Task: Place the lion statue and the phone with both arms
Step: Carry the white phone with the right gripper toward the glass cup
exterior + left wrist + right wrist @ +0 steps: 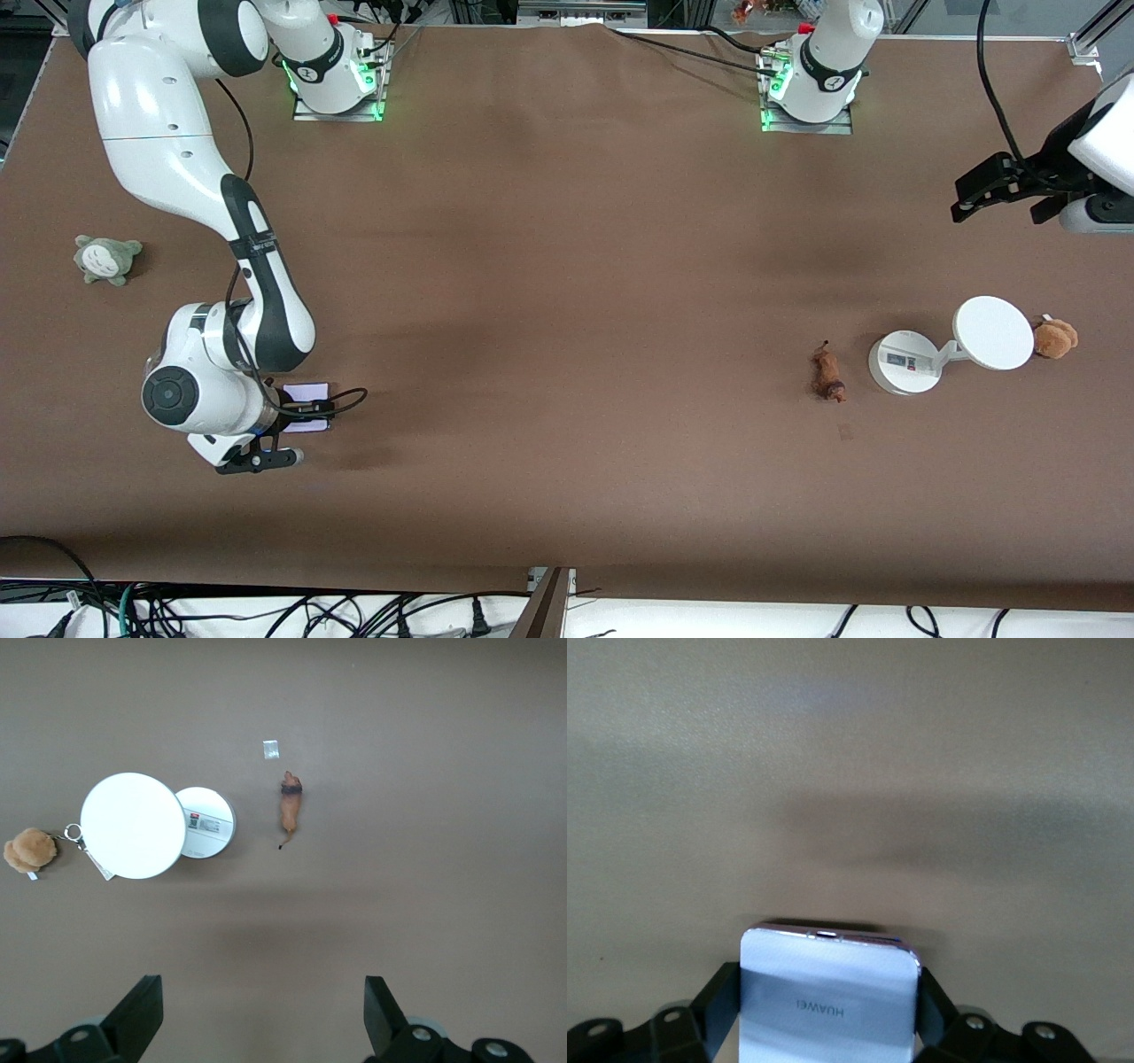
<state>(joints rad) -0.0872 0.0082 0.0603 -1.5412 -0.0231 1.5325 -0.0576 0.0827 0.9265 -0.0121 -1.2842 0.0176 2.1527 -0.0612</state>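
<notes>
The worktop (567, 354) is not seen whole. The right arm is bent low at its own end; its right claw (828, 1014) is clamped on the phone (826, 992), whose lower end is cut off. The left claw (261, 1014) is held spread, high above the lion statue (290, 806).

Both arms (177, 151) are glossy white with rounded shells and black bands at the joints. Each base (337, 84) sits on a grey metal plate and glows green at its foot, with a small red part at 12 o'clock. Black cables run along the links. The grippers (261, 1014) are matte black, angular, with round screw holes.
</notes>
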